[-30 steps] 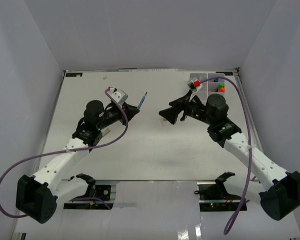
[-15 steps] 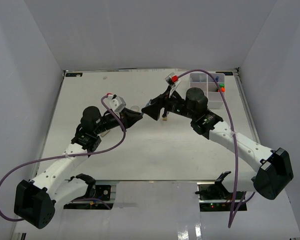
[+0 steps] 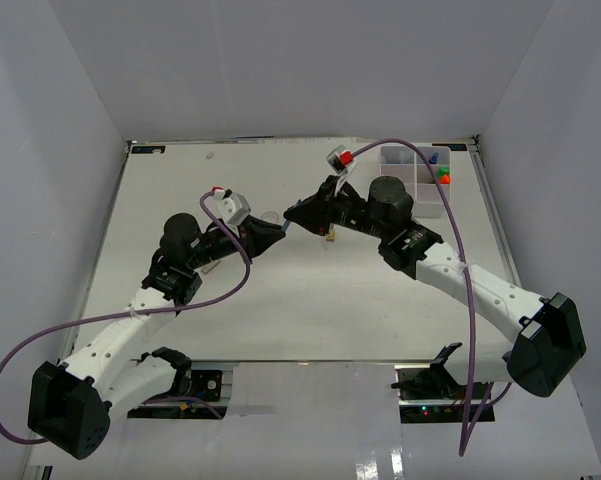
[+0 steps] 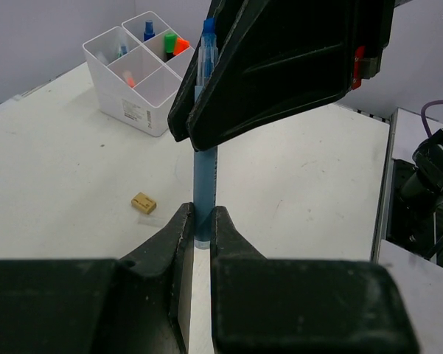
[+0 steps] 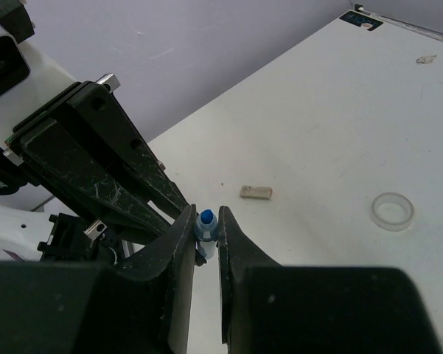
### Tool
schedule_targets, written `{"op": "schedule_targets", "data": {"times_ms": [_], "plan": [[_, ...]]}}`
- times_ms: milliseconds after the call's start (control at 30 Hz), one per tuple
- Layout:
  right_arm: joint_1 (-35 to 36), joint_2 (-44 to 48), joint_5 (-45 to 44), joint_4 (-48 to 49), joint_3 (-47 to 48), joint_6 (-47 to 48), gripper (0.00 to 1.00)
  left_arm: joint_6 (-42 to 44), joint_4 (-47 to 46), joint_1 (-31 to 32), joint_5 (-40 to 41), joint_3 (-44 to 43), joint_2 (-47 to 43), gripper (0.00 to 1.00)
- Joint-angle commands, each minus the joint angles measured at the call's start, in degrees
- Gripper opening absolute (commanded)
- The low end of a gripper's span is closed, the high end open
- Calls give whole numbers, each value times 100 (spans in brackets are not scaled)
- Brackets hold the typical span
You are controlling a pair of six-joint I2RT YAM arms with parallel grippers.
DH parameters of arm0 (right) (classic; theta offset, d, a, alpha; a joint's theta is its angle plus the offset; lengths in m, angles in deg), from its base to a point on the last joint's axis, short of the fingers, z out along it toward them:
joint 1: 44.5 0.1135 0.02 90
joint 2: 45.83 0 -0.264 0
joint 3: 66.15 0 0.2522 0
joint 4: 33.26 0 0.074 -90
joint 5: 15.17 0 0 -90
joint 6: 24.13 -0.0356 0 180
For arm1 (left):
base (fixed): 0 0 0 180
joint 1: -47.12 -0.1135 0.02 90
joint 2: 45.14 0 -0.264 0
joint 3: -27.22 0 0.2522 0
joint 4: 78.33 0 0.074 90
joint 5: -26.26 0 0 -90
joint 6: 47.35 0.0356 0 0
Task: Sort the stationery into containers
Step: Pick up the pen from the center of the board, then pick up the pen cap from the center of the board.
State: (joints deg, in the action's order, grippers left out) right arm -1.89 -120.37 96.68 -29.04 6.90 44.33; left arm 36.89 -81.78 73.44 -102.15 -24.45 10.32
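Note:
A thin blue pen (image 4: 205, 173) hangs above the table, gripped at both ends. My left gripper (image 4: 199, 215) is shut on its lower end. My right gripper (image 5: 205, 221) is shut on its blue-tipped upper end (image 5: 206, 219). In the top view the left gripper (image 3: 277, 229) and the right gripper (image 3: 293, 214) meet tip to tip at mid-table, and the pen is barely visible between them. A white container (image 3: 416, 178) with divided compartments stands at the back right and holds green and orange-capped markers (image 3: 442, 175). It also shows in the left wrist view as the container (image 4: 133, 81).
A small tan block (image 3: 330, 237) lies on the table under the right arm; it appears as the tan block (image 4: 143, 203) in the left wrist view. A clear tape ring (image 5: 392, 211) and a beige block (image 5: 256, 192) rest on the white table. Purple cables loop over both arms.
My right arm moved a little left to the pen, and its jaws went from open to shut on the pen's end. The left gripper kept its hold and shifted slightly.

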Motion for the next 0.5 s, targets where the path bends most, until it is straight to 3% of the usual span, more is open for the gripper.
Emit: {"op": "schedule_targets", "data": {"times_ms": [0,33,67,233,333,467], "plan": [[-42,124,-119,189,162,124,10,-92,-186,13,-315,3,-71,11],[-42,116,-67,189,162,124,8,-92,-177,4,-368,-6,-53,15],[-34,124,-32,197,153,124,8,-92,-177,13,-430,-32,-44,26],[-42,142,232,179,136,89,8,-180,-116,13,-623,-243,192,54],[-42,133,390,258,109,1,8,-241,-116,13,-868,-409,385,61],[-42,107,566,364,83,-96,8,-338,-116,13,-1071,-603,553,60]]}}
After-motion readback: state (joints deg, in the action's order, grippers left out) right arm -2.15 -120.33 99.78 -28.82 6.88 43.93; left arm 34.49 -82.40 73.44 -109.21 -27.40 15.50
